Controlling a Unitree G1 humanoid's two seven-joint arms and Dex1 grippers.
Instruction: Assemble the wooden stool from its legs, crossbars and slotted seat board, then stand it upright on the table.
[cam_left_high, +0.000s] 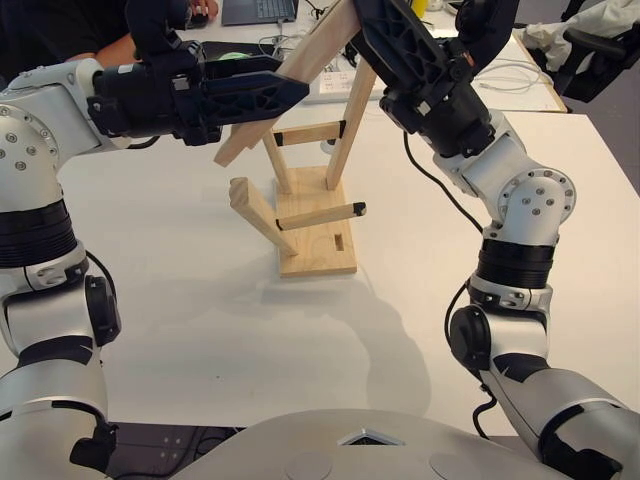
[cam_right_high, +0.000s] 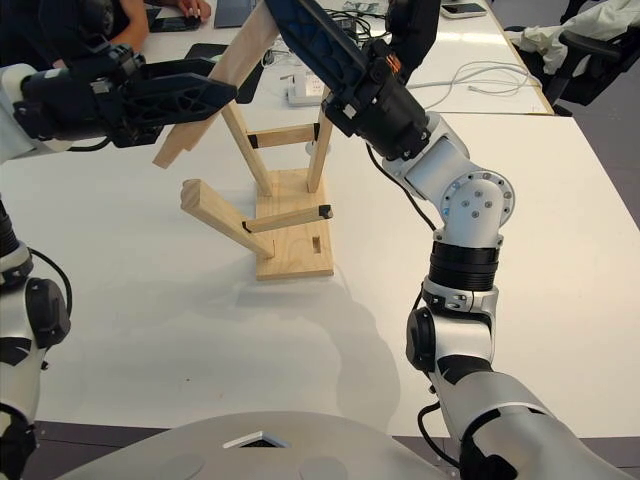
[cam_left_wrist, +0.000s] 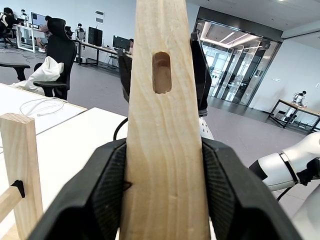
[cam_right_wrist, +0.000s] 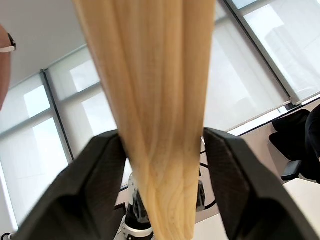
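Claws: I am squeezing the loose leg (cam_left_high: 318, 52) with the left gripper (cam_left_high: 285, 90) and the right gripper (cam_right_wrist: 162, 150), above the seat board (cam_left_high: 320, 258).
Leg: probably feeling light and stiff; I am pinching its flat sides.

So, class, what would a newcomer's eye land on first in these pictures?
A wooden leg slants through the air, clamped by the left gripper near its lower end and the right gripper higher up. Below it the seat board lies flat on the table, carrying other legs and crossbars.

White table (cam_left_high: 180, 320), grey floor (cam_left_wrist: 95, 92), black office chair (cam_left_wrist: 60, 47), glass doors (cam_left_wrist: 240, 65), shaded windows (cam_right_wrist: 250, 65)
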